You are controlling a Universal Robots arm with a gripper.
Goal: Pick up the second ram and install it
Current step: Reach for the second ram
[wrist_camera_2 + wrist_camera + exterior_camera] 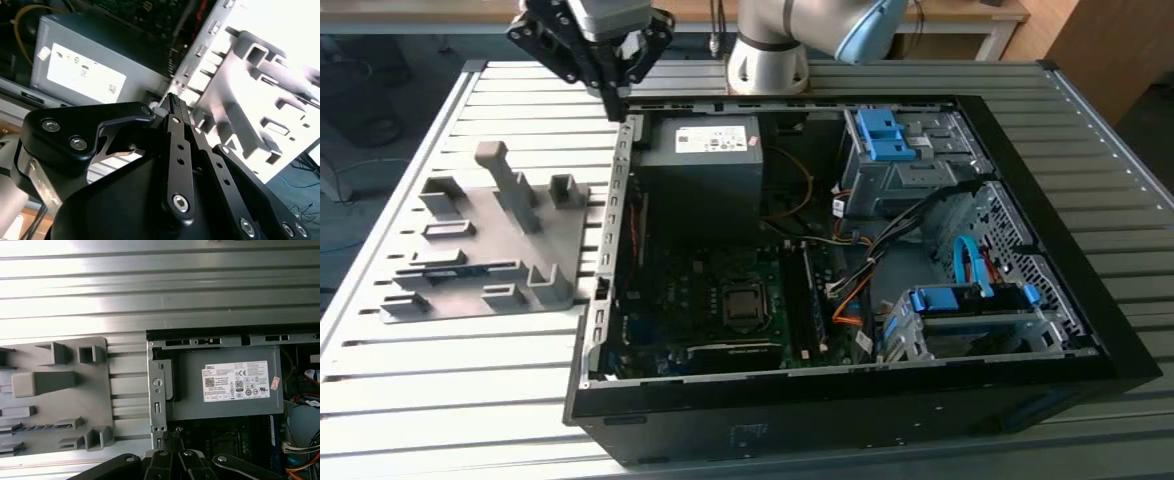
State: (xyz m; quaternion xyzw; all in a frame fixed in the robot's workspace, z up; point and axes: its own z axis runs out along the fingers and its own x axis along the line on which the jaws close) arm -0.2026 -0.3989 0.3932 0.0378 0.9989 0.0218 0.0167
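Gripper clenched, empty, above case wall beside PSU. Ram apparently dark strip slotted edge-up in tray, well apart; identification uncertain.

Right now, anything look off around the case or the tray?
Nothing stands out. The computer case sits flat on the slatted table, side open, and the grey tray lies flat beside it at the exterior view's left. The gripper is above the case's edge by the power supply, shut, nothing visibly in it.
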